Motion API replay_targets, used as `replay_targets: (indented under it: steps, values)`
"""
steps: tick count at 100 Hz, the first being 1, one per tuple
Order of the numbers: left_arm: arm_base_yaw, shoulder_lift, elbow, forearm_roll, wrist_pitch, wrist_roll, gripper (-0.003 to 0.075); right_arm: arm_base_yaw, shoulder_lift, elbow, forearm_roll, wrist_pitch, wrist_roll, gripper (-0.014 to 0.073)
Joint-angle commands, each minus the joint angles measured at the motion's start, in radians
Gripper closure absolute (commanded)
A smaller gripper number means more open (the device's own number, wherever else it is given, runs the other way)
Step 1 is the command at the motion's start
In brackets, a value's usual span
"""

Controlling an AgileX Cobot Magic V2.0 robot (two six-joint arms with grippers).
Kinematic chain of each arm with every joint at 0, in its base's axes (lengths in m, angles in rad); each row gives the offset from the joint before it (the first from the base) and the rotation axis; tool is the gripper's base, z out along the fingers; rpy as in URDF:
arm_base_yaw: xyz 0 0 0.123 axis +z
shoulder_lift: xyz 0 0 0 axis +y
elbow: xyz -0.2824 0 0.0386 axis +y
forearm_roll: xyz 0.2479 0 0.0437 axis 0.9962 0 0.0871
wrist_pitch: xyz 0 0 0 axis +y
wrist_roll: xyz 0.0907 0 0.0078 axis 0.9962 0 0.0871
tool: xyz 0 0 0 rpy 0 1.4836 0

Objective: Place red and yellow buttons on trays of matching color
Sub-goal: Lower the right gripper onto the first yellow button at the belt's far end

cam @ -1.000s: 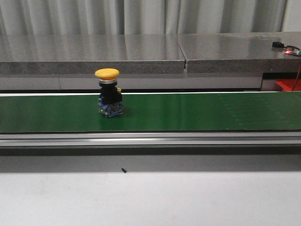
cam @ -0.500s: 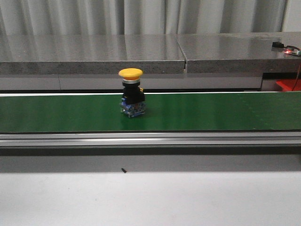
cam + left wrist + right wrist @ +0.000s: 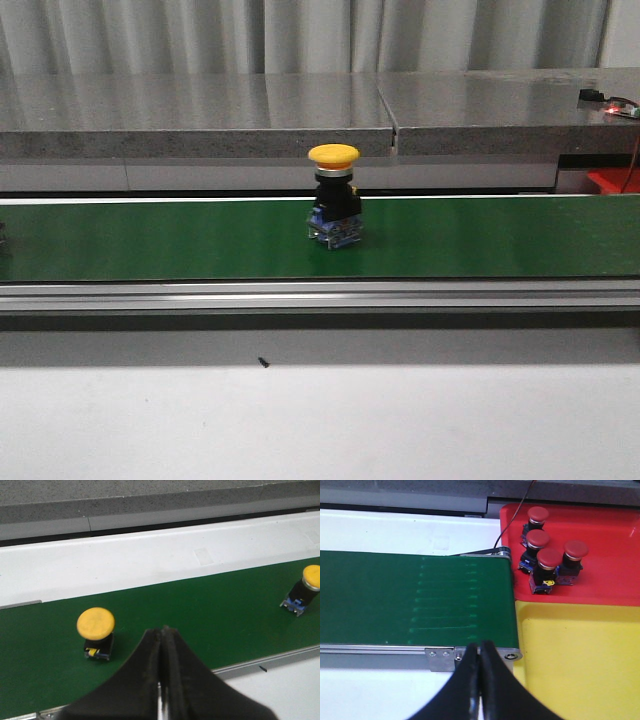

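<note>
A yellow button (image 3: 334, 195) stands upright on the green conveyor belt (image 3: 480, 235), near the middle of the front view. The left wrist view shows it far off (image 3: 305, 589), and a second yellow button (image 3: 96, 631) stands on the belt close beside my left gripper (image 3: 163, 631), which is shut and empty. My right gripper (image 3: 480, 649) is also shut and empty, hovering over the belt's end bracket. Beyond it lie the yellow tray (image 3: 580, 665), bare, and the red tray (image 3: 610, 565) holding several red buttons (image 3: 550, 562). Neither gripper shows in the front view.
A grey stone counter (image 3: 300, 110) runs behind the belt and a white table surface (image 3: 320, 430) lies in front of it. An aluminium rail (image 3: 320, 295) edges the belt. A corner of the red tray (image 3: 612, 180) shows at the far right.
The yellow button has travelled to the right along the belt, from the left part to about the middle of the front view. It has stayed upright.
</note>
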Motion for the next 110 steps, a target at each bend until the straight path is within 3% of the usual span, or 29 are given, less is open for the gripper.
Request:
replay_targets:
  steps: [1, 33, 49, 58, 75, 82, 110]
  values:
    - [-0.008, -0.072, 0.025, -0.026, -0.051, -0.004, 0.0741, 0.002, 0.002, -0.026, -0.008, -0.072, -0.003, 0.0661]
    - [-0.008, -0.3, 0.134, -0.026, -0.027, -0.004, 0.0741, 0.009, 0.043, -0.107, 0.021, 0.009, -0.003, 0.0661]
    - [-0.008, -0.328, 0.134, -0.026, -0.009, -0.004, 0.0741, 0.094, 0.183, -0.236, 0.023, 0.085, -0.026, 0.0634]
    - [-0.008, -0.328, 0.134, -0.021, 0.006, -0.004, 0.0741, 0.147, 0.276, -0.316, 0.023, 0.138, -0.028, 0.0522]
    - [-0.008, -0.326, 0.134, -0.017, 0.006, -0.004, 0.0741, 0.231, 0.456, -0.463, 0.046, 0.228, -0.028, 0.0102]
    - [-0.008, -0.326, 0.134, -0.017, 0.006, -0.004, 0.0741, 0.258, 0.53, -0.517, 0.072, 0.265, -0.028, 0.0001]
    - [-0.008, -0.326, 0.134, -0.017, 0.006, -0.004, 0.0741, 0.317, 0.811, -0.685, 0.191, 0.335, -0.125, -0.0019]
